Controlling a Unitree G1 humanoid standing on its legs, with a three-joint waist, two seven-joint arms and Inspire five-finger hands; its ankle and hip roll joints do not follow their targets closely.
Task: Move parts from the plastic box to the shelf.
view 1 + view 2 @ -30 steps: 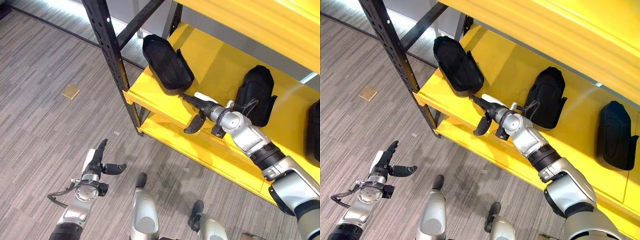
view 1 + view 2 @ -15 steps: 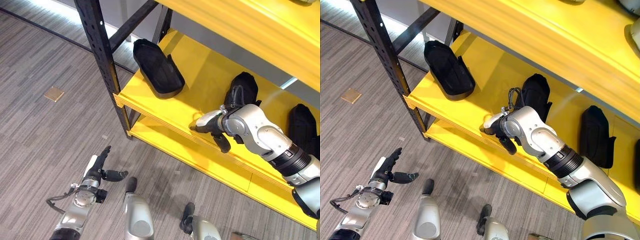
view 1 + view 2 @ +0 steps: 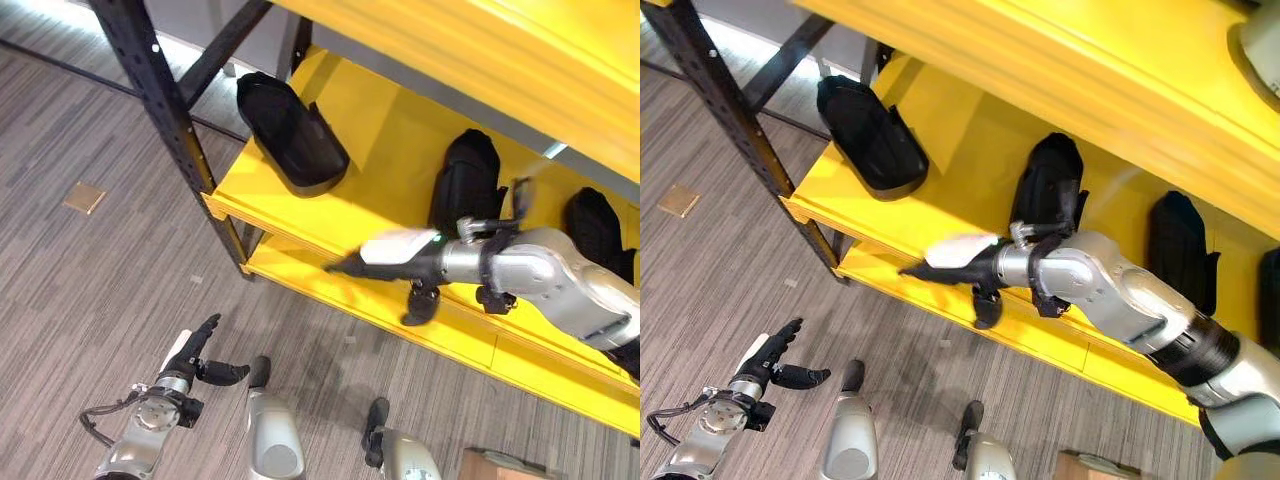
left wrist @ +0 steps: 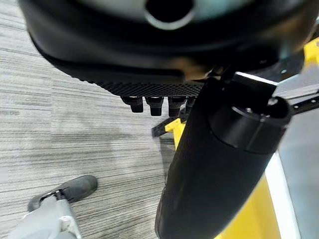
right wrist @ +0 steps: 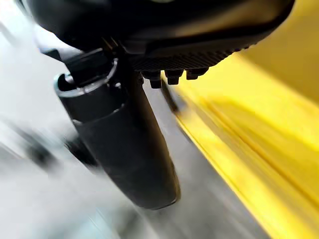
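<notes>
Reaching across the front edge of the yellow shelf [image 3: 300, 215], the right hand [image 3: 395, 255] hangs with its fingers stretched out straight and its thumb pointing down, holding nothing. Four black parts lie on the shelf board: one part [image 3: 290, 135] toward the left end by the black upright post [image 3: 160, 110], a second part [image 3: 462, 182] just behind the right arm, two more farther right. Down over the grey floor [image 3: 80, 270], the left hand [image 3: 195, 360] is relaxed and empty.

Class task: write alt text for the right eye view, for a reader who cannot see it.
The robot's empty right hand, fingers straight, hangs at the front edge of a yellow shelf bearing four black parts. Its left hand hangs open over grey floor.
</notes>
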